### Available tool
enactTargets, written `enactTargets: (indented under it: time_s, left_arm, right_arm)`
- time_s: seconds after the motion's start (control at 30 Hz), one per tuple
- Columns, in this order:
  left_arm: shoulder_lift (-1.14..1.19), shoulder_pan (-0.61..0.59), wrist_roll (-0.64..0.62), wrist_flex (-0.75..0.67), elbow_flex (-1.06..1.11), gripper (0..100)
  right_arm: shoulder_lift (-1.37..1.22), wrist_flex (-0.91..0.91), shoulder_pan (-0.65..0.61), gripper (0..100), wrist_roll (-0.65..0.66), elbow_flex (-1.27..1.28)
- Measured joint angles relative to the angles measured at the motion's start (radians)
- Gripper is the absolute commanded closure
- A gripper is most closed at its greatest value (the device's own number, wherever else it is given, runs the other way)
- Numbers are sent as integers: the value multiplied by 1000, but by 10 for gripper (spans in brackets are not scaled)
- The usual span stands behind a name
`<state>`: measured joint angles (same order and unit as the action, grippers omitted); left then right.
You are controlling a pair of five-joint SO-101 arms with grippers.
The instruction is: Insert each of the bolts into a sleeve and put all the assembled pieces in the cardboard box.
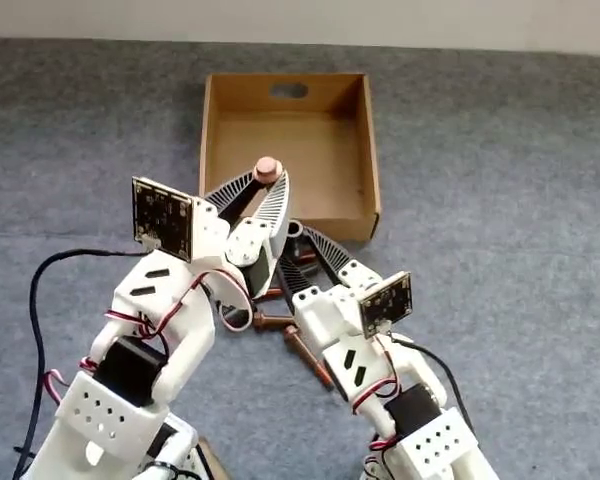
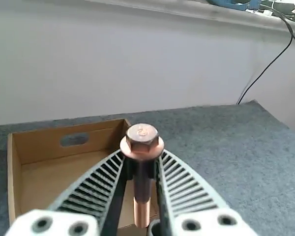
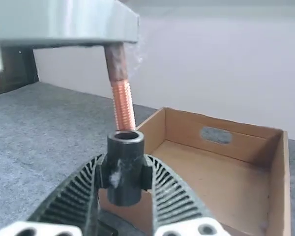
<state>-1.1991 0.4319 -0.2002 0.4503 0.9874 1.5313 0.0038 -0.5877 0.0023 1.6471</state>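
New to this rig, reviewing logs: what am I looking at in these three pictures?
Two small white robot arms sit at a grey carpeted table. One picture looks down from above; the other two come from a camera on each wrist. The left hand grips a copper-coloured hex-head bolt upright; the right hand holds a black cylindrical sleeve at its threaded tip. An open brown cardboard box stands behind them, and loose brown bolts lie between the arms.
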Motion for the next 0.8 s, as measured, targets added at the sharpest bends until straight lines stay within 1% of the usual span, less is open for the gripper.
enactTargets:
  time_s: [0.17,0.8]
  left_arm:
    - [0,40,75,-11,0,991]
    - [0,35,78,-11,0,991]
  right_arm:
    - [0,0,0,992,0,0]
    - [0,0,0,992,0,0]
